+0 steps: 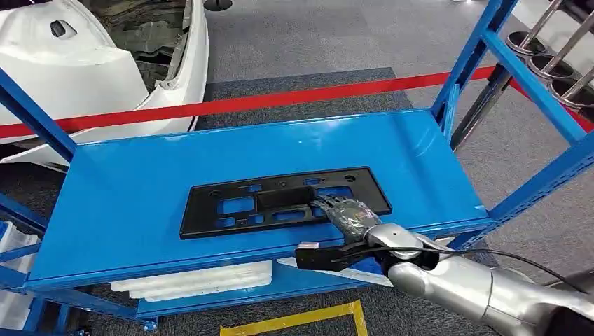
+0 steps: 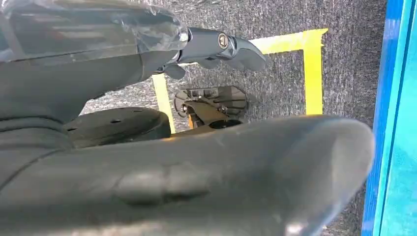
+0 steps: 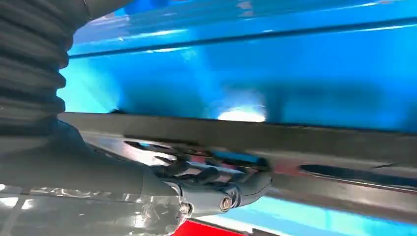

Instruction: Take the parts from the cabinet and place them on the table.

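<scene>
In the head view, a flat black plastic plate with rectangular cut-outs [image 1: 280, 201] lies on the glossy blue metal shelf [image 1: 140, 182] of a blue-framed cabinet, at the centre of the frame. Its long axis runs left to right across the picture, the right end tilted slightly toward the top of the frame. The right hand [image 1: 347, 212] comes in from the lower right on a silver arm and rests on the plate's right part, fingers laid over it near its front edge; whether they grip it or only touch it cannot be told here.

The right wrist view adds the close contact: the dark fingers [image 3: 206, 177] lie against the plate's [image 3: 295, 147] surface, curled down onto it, with the blue shelf [image 3: 246, 64] beyond. Even so, a firm hold cannot be confirmed.

The left wrist view looks elsewhere: the left hand [image 2: 196, 162] hangs over grey carpet [image 2: 275, 73] marked with yellow tape lines [image 2: 312, 73], beside the cabinet's blue edge [image 2: 388, 123]. It holds nothing, its thumb and fingers apart.

The head view alone shows a red barrier strip [image 1: 280, 99] and a white car body panel [image 1: 84, 70] at the upper left.
</scene>
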